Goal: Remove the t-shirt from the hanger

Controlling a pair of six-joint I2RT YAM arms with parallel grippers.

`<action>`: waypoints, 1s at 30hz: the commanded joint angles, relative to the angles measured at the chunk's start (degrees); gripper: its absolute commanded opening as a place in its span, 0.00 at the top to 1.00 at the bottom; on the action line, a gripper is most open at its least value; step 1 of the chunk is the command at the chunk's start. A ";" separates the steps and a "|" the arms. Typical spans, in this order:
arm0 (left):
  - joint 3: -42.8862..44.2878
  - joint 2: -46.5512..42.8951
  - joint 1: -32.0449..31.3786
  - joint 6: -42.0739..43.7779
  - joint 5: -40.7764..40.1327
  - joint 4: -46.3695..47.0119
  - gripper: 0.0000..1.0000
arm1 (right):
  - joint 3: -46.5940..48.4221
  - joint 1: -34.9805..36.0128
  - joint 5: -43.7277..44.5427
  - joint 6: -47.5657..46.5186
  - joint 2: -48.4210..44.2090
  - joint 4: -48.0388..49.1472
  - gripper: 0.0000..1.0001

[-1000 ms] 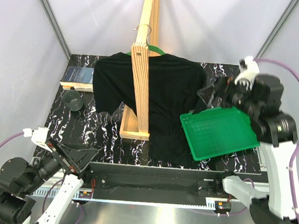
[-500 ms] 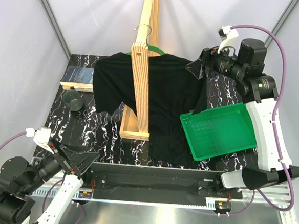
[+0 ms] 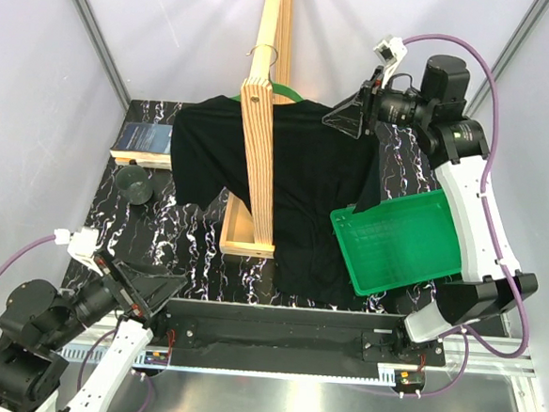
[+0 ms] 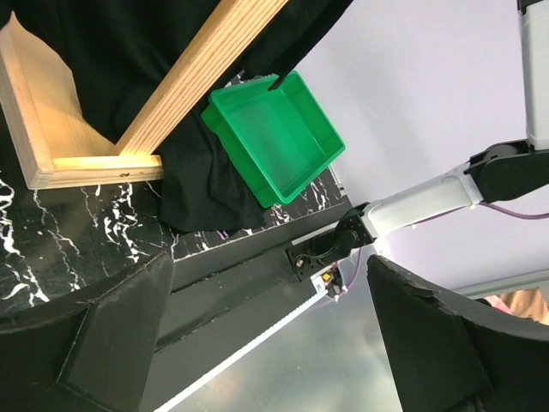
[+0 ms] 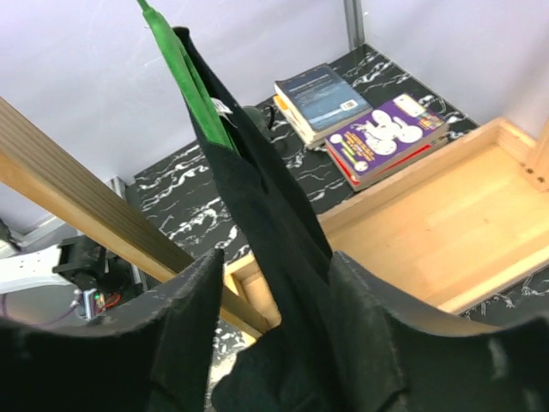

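Pale walls enclose a black marbled table [image 3: 196, 248] where a wooden stand [image 3: 259, 158] carries the hanger [image 3: 287, 91] at the far side, the t-shirt [image 3: 315, 171] draped on it. The right gripper [image 3: 342, 119] is parted and straddles the far right shoulder, likely to pinch and slide it off. The left gripper [image 3: 151, 287] waits near left, wide open and empty

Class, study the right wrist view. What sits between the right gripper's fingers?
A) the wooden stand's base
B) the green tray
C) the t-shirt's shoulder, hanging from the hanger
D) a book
C: in the right wrist view the t-shirt, draped over the hanger, runs down into the gap of the open right gripper.
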 commanded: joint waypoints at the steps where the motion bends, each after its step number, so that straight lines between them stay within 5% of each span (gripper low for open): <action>1: -1.60 0.37 -0.14 -2.61 2.21 4.74 0.01 | 2.65 1.82 -3.18 -0.94 1.40 2.32 0.45; 4: -4.84 -0.60 -0.14 -6.38 4.93 8.06 0.01 | 1.51 3.32 -0.64 -4.01 1.58 2.50 0.58; 11: -11.01 -2.80 -0.14 -14.39 8.90 15.73 0.01 | 0.54 5.34 2.09 -6.57 2.37 2.85 0.64; 20: -10.22 -1.75 -0.14 -14.66 5.74 15.64 0.01 | -2.79 5.87 2.18 -5.00 2.28 8.55 1.00; 30: -10.22 -0.87 -0.14 -15.10 1.42 15.73 0.01 | -7.19 5.87 9.20 13.26 0.17 29.38 1.00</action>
